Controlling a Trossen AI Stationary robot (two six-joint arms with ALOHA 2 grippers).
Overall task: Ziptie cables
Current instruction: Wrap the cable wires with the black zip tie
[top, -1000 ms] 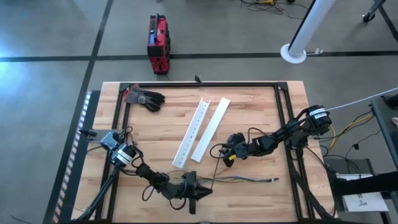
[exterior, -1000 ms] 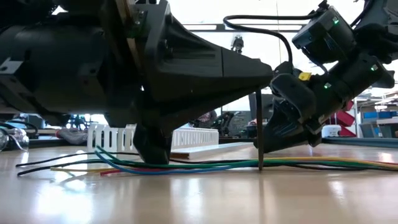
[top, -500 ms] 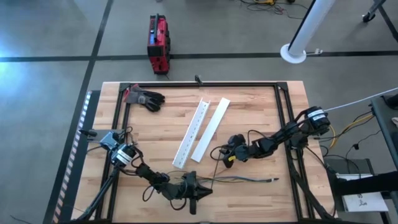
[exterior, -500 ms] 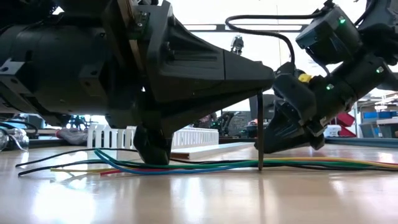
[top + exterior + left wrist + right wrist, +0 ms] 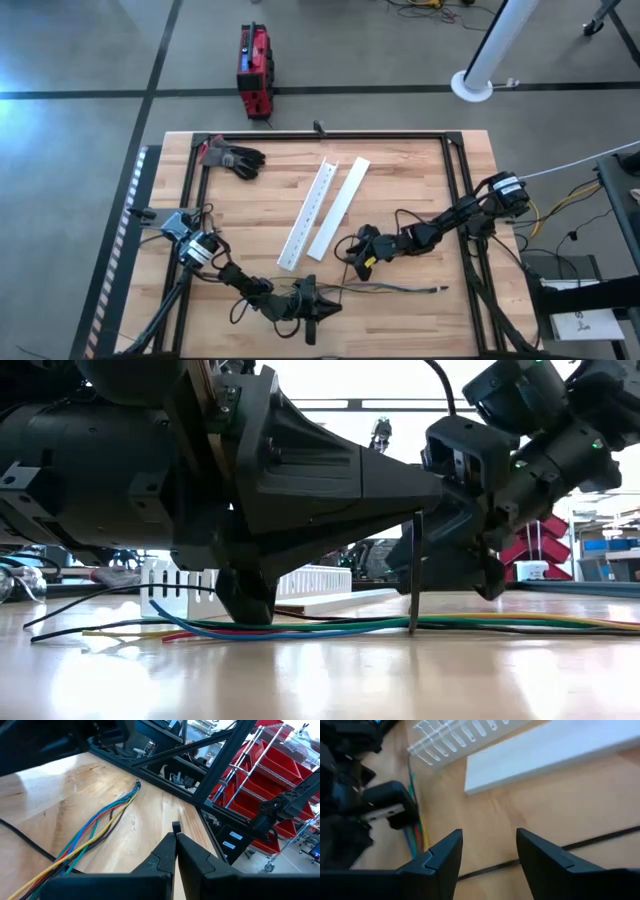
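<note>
The cables [image 5: 400, 290] lie as a loose bundle of coloured wires on the table's near middle, also seen in the low view [image 5: 330, 625] and the left wrist view [image 5: 95, 820]. My left gripper [image 5: 332, 300] is at the bundle's left end, shut on a thin black zip tie [image 5: 415, 570]. The cables run beside its fingers, not between them. My right gripper [image 5: 352, 262] stands open just beyond the bundle's far side. Its fingers are wide apart in its wrist view [image 5: 487, 852], above bare wood, with nothing between them. My left gripper pinches the black zip tie between its two fingertips, and the strip's small square end [image 5: 175, 826] pokes out past them. The fingers lie nearly level, pointing toward the table's right. The strip runs down from the tips and under the cables, its free end out on their far side.
Two long white strips [image 5: 322, 210], one of them slotted, lie slantwise in the table's middle, just beyond my right gripper. A black and red glove [image 5: 232, 157] lies at the far left corner. The zip tie's free end crosses the wood under my right gripper. A black frame [image 5: 330, 137] edges the table.
My right gripper has moved toward the table's left and near edges, closer to the zip tie and my left gripper, and has stayed open.
</note>
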